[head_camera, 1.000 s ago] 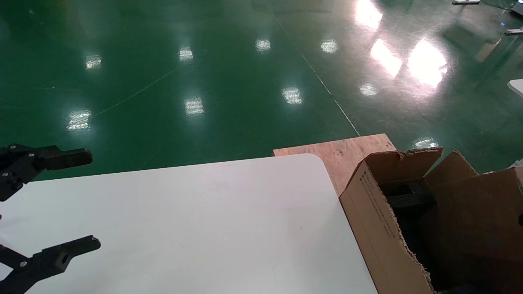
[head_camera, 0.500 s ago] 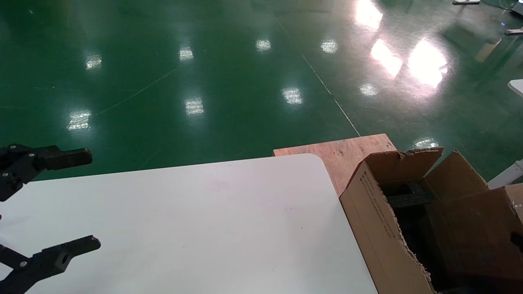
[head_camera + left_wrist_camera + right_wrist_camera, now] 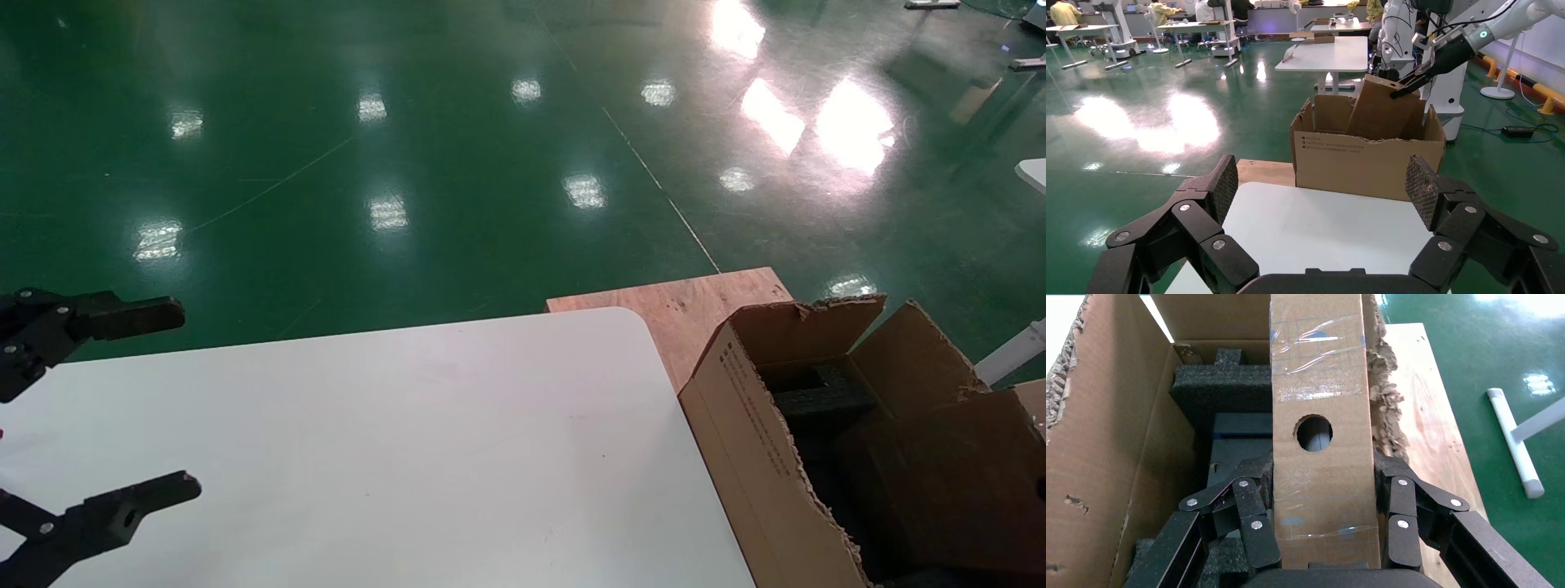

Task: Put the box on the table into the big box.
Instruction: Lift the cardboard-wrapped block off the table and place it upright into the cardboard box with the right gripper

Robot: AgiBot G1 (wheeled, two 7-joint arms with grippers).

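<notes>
The box [image 3: 1319, 435], a small brown carton with glossy tape and one round hole, is clamped between the fingers [image 3: 1254, 520] of my right gripper [image 3: 1321, 474]. It hangs tilted inside the open top of the big box [image 3: 739, 425], above black foam [image 3: 1223, 386]. In the head view the box [image 3: 940, 482] fills the big box's near right part. The left wrist view shows it [image 3: 1385, 113] leaning inside the big box [image 3: 1364, 165]. My left gripper [image 3: 186, 398] hovers open and empty over the left end of the white table [image 3: 425, 441].
A bare plywood board [image 3: 695, 302] lies under the big box, past the table's rounded corner. Green glossy floor surrounds everything. A white pole [image 3: 1514, 444] lies on the floor beside the board. Other tables and robots [image 3: 1340, 52] stand far behind.
The box in my right gripper has sunk lower and to the right inside the big box. The left arm has not moved.
</notes>
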